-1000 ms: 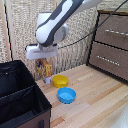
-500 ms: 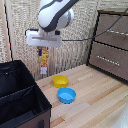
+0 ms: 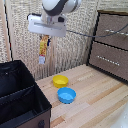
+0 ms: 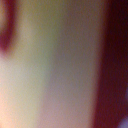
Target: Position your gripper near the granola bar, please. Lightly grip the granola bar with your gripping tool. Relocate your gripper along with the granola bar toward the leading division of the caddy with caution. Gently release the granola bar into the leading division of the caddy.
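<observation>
Yellow bowl (image 3: 60, 80) and blue bowl (image 3: 66, 95): both on the wooden table (image 3: 100, 102), just beside each other. Dresser (image 3: 111, 45): dark wood drawers, at the exterior view's right. Woven wall (image 3: 80, 50): behind.

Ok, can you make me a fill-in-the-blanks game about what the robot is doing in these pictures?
1. The gripper holds the granola bar up in the ____.
2. Two bowls sit on the wooden table: the yellow bowl and the ____ one.
3. The caddy on the exterior view's left is coloured ____.
4. The granola bar hangs ____ the gripper.

Missing words: air; blue; black; below
</observation>
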